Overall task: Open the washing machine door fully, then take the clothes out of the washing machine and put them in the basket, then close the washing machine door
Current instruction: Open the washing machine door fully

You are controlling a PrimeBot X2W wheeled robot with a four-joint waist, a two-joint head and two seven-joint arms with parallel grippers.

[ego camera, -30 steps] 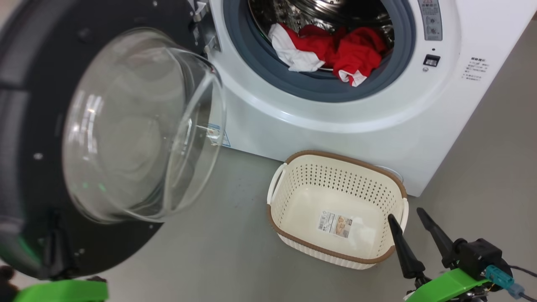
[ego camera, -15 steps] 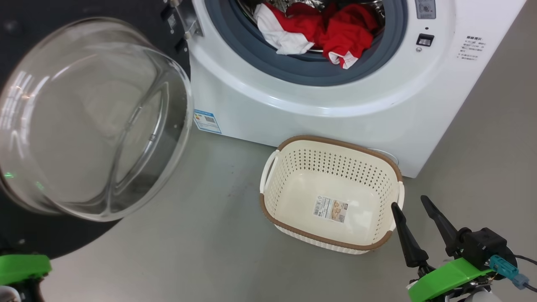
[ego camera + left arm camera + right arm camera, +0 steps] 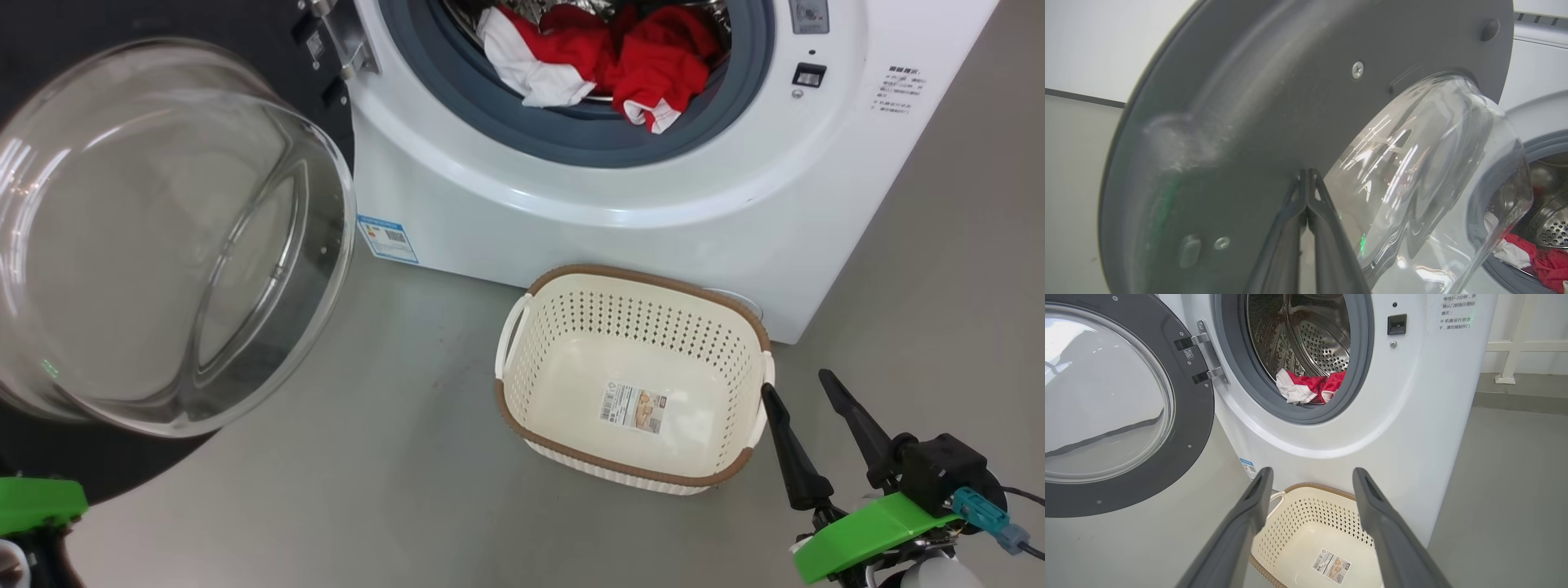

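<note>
The washing machine (image 3: 571, 212) stands with its door (image 3: 163, 237) swung wide to the left, glass bowl bulging toward me. Red and white clothes (image 3: 620, 61) lie heaped at the drum's mouth, over the grey rubber ring. The cream basket (image 3: 653, 278) sits on the floor against the machine's front with just a sticker inside. My right gripper (image 3: 796, 384) hangs open just right of the basket; from its wrist, its gripper (image 3: 1312, 473) frames the basket (image 3: 1310, 522) and clothes (image 3: 1310, 386). My left gripper (image 3: 1307, 173) is shut, tips at the door's dark inner face (image 3: 1249, 102) beside the glass.
Grey floor (image 3: 392, 457) spreads between the door and the basket and to the right of the machine. A small blue label (image 3: 388, 238) is stuck on the machine's lower front. A white railing (image 3: 1515, 347) stands against the wall behind the machine's right side.
The door has swung further open to the left, uncovering the blue label. The head camera has shifted, so the machine and basket sit a little higher and further left. The right gripper stays open.
</note>
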